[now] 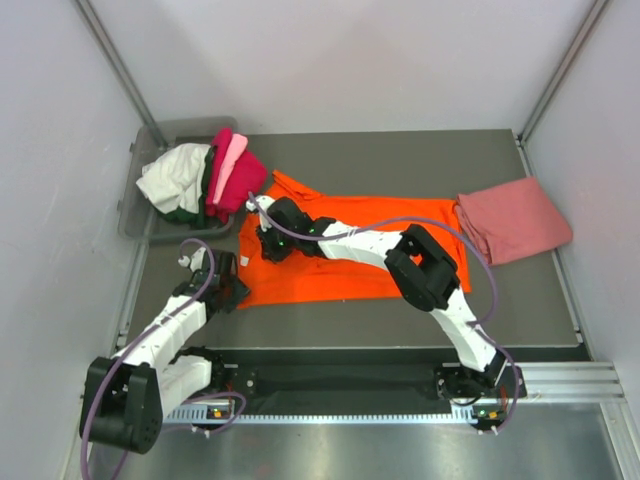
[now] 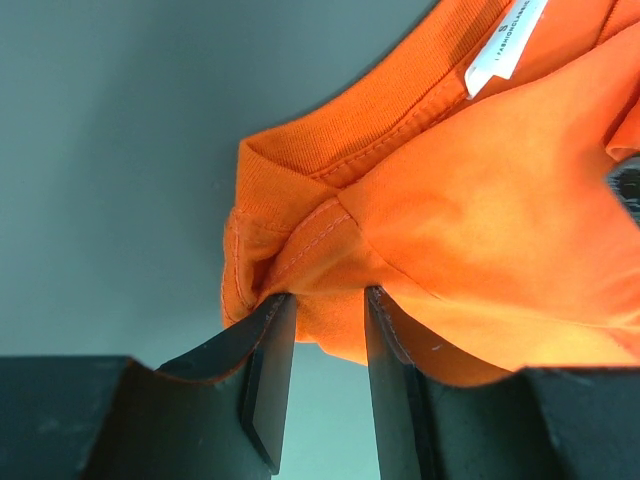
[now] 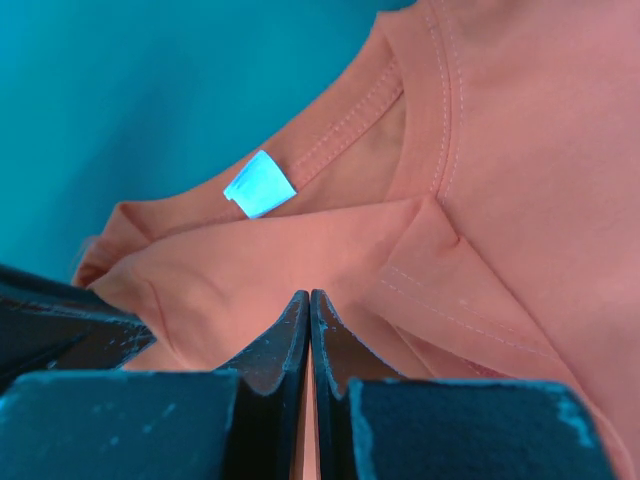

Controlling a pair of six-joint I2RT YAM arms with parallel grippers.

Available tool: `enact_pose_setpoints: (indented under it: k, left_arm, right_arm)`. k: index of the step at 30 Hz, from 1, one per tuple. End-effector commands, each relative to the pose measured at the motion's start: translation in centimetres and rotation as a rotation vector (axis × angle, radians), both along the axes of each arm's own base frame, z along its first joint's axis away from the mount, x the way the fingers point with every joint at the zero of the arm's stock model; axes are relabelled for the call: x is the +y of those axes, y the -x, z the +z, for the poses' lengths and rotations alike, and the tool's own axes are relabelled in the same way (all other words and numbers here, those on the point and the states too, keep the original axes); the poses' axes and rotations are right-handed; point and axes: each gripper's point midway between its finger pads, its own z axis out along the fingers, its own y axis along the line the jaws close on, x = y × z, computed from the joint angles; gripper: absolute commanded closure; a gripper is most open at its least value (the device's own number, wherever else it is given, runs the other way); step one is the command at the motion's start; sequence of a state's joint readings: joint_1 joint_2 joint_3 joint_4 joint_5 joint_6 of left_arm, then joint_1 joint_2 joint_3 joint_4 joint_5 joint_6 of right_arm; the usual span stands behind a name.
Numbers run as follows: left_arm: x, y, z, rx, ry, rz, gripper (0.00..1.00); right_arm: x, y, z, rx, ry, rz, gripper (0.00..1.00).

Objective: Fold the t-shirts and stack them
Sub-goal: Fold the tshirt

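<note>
Two-handed, reaches over the orange t-shirt on the counter: bunched edge under the part-open left hand, fold under the closed right hand.

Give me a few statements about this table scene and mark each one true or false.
1. The orange shirt lies spread out on the table. True.
2. The folded pink shirt sits inside the grey bin. False: it lies on the table's right side, and the bin is at the far left corner.
3. The left fingers and the right fingers both pinch the orange shirt. False: neither hand holds it.
4. The bin holds nothing. False: a white shirt and a magenta shirt, among others, are piled in it.
</note>
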State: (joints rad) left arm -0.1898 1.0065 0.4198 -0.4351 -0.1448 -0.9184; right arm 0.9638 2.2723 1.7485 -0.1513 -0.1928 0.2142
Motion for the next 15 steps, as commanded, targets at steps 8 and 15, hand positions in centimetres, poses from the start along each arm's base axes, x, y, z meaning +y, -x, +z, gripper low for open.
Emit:
enact_pose_setpoints:
  k: [8, 15]
  left_arm:
    - [2.2, 2.0, -2.1, 0.085, -0.1, 0.039, 0.6]
    - [2.3, 1.9, -2.0, 0.077, -0.103, 0.046, 0.6]
  right_arm:
    - [1.1, -0.4, -1.8, -0.078, 0.116, -0.066, 1.0]
    - [0.4, -1.5, -2.1, -0.149, 0.211, -0.149, 1.0]
